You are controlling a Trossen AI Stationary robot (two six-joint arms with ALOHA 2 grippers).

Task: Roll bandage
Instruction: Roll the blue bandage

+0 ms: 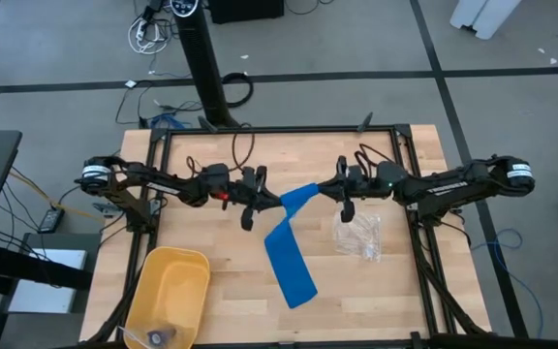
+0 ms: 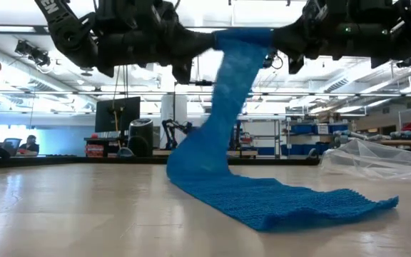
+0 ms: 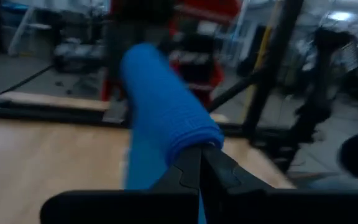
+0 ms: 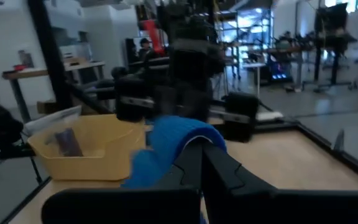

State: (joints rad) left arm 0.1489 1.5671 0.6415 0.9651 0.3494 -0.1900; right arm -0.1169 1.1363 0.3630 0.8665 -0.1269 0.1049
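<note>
The bright blue bandage (image 1: pixel 291 254) is a long strip. Its upper end (image 2: pixel 241 39) is raised between my two grippers, and its lower stretch (image 2: pixel 284 200) lies flat on the wooden table toward the near edge. My left gripper (image 1: pixel 271 199) is shut on the upper end from the table's left. My right gripper (image 1: pixel 325 189) is shut on it from the right. The two grippers face each other at mid-table, close together. My left gripper pinches the left side edge of the bandage's raised end (image 3: pixel 194 138) between its two shut fingers (image 3: pixel 188 168). The fingers lie level and come from the table's left. The end is lifted clear and bulges away from the fingertips; one layer or several, I cannot tell. My right gripper pinches the right side edge of the same raised end (image 4: pixel 188 134) between its two shut fingers (image 4: pixel 191 165), level, from the table's right. The strip hangs below both grippers down to the table, where its lower part rests.
A yellow bin (image 1: pixel 168 296) stands at the table's near left corner with a small thing inside. A clear crinkled plastic bag (image 1: pixel 358 235) lies right of the bandage, under my right arm. The black frame rails (image 1: pixel 279 129) edge the table.
</note>
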